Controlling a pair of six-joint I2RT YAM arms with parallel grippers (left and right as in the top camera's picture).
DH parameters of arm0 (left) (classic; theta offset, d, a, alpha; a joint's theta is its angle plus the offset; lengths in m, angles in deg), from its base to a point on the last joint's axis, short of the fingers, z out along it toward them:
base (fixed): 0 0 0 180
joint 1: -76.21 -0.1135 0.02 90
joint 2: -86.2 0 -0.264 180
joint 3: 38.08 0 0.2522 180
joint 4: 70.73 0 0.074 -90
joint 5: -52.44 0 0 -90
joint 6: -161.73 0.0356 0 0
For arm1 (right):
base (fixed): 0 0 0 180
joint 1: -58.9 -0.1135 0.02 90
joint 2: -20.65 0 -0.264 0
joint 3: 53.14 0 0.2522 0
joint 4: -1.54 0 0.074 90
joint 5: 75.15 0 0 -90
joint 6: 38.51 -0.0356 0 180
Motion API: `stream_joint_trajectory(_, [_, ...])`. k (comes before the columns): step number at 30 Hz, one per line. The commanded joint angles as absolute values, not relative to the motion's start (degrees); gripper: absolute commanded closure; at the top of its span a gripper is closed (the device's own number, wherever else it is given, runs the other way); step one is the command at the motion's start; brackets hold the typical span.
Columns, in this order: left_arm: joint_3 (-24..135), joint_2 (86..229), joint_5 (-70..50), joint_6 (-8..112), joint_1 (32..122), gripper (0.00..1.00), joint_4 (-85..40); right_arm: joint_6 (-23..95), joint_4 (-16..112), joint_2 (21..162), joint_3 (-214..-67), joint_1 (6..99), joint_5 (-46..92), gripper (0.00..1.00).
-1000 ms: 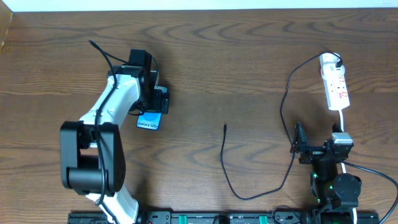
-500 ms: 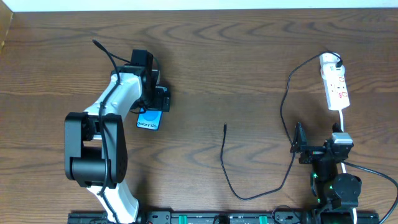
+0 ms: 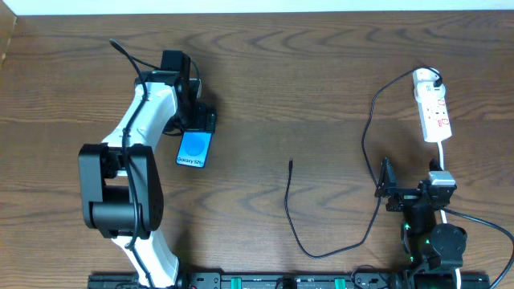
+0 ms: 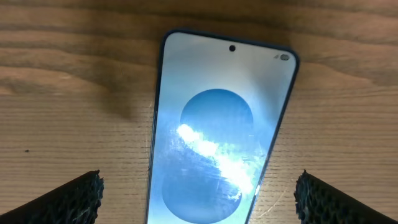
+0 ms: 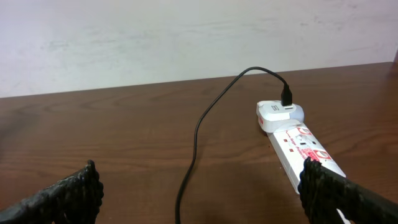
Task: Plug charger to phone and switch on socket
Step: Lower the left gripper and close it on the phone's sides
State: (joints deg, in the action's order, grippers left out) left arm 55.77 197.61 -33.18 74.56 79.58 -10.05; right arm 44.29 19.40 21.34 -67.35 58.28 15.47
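Note:
The phone (image 3: 194,149) lies flat on the table, blue screen up, white "Galaxy S25" text at its near end. My left gripper (image 3: 195,122) is open at the phone's far end, its fingers clear of it; in the left wrist view the phone (image 4: 217,130) lies between the two fingertips (image 4: 68,199). The charger cable (image 3: 365,136) runs from its loose tip (image 3: 290,163) at mid-table to the black plug (image 3: 434,79) in the white socket strip (image 3: 432,107). My right gripper (image 3: 384,189) is open and empty, near the cable (image 5: 196,137) and short of the strip (image 5: 298,142).
The strip's white cord (image 3: 442,152) runs down toward the right arm's base. The cable loops on the table near the front edge (image 3: 321,253). A pale wall (image 5: 186,37) stands behind the table's far edge.
My left gripper has drawn back away from the phone toward the far side, uncovering most of its screen. The phone stays on the table. The right arm has not moved.

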Motion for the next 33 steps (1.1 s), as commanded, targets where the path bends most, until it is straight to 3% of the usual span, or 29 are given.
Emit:
stream_joint_trajectory(1, [56.54,200.32,-32.83,74.67,79.43,0.02,-9.42,43.81,19.62,20.95,-67.19,57.73,15.19,0.01])
stream_joint_trajectory(33, [55.51,203.14,-32.63,75.15,79.82,0.02,-10.12,43.81,19.62,20.95,-67.22,57.73,15.19,0.01])
